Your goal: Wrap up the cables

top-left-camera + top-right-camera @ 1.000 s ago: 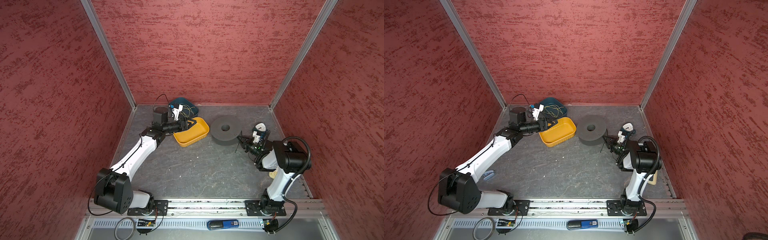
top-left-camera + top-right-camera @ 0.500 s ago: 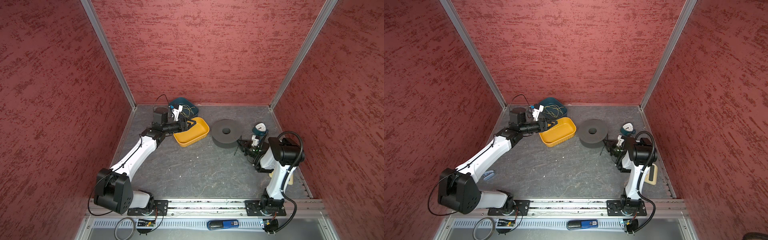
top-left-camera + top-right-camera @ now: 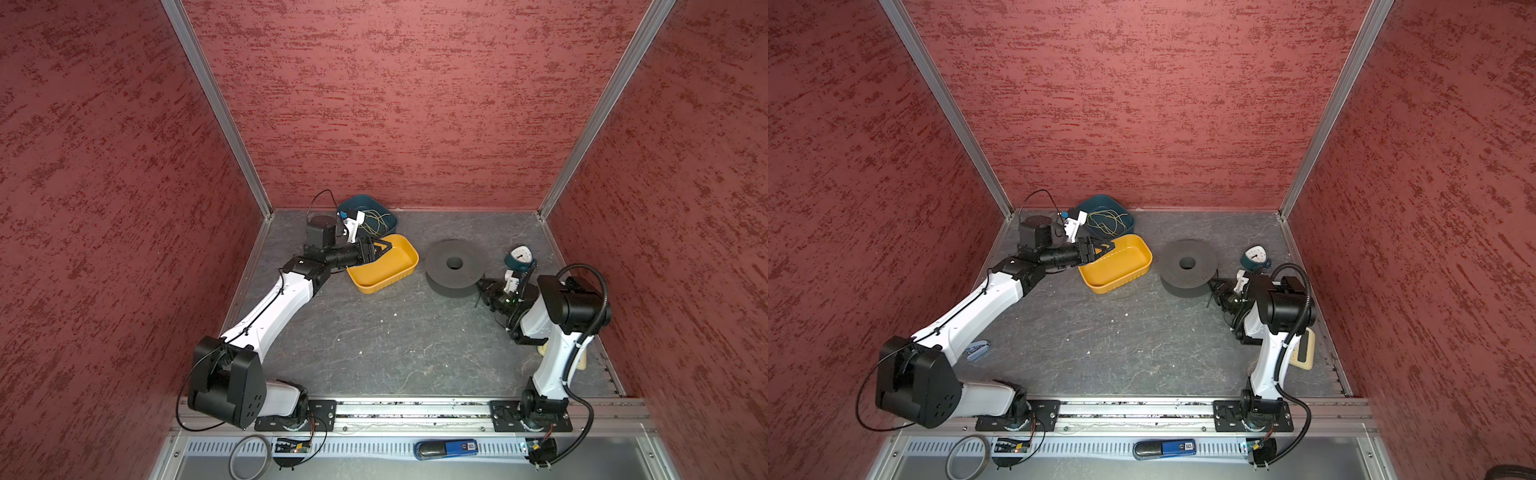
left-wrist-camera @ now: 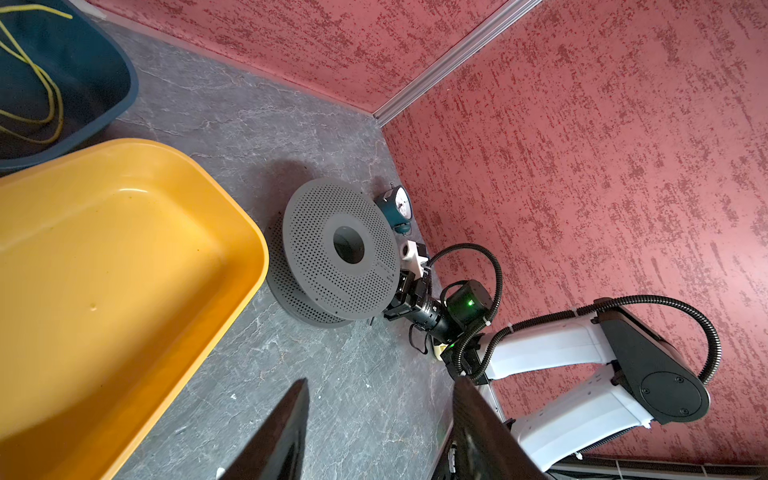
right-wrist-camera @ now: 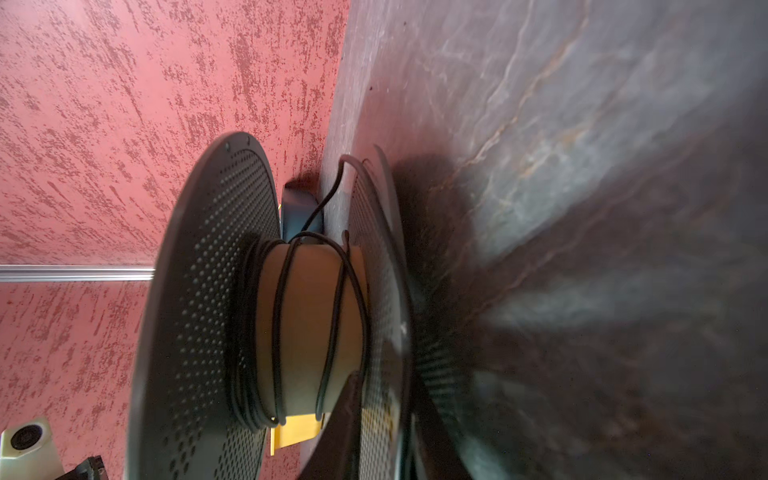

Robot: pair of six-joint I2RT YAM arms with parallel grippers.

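Observation:
A dark grey perforated spool (image 3: pixel 455 268) (image 3: pixel 1187 266) lies flat on the table, right of the yellow tray (image 3: pixel 390 268) (image 3: pixel 1119 266). The thin black cable (image 5: pixel 282 324) runs in several turns around its tan core; one strand leads off past the flange. Both top views hide the cable between the flanges. My right gripper (image 3: pixel 484 286) (image 3: pixel 1214 287) (image 5: pixel 386 395) is at the spool's near-right edge, jaws slightly open astride the lower flange's rim. The left gripper (image 3: pixel 386 246) (image 3: pixel 1109 248) (image 4: pixel 380 415) hovers open and empty over the tray's left rim.
A blue tub (image 3: pixel 384 208) holding thin yellow-green wire (image 3: pixel 376 218) stands behind the tray at the back wall. A small teal clock (image 3: pixel 521 257) stands right of the spool, just behind my right gripper. A beige object (image 3: pixel 1304 353) lies by the right arm's base.
The right arm has swung its elbow, and the spool has shifted a little towards the near side. The right jaws have parted slightly on the flange. The left arm has not moved.

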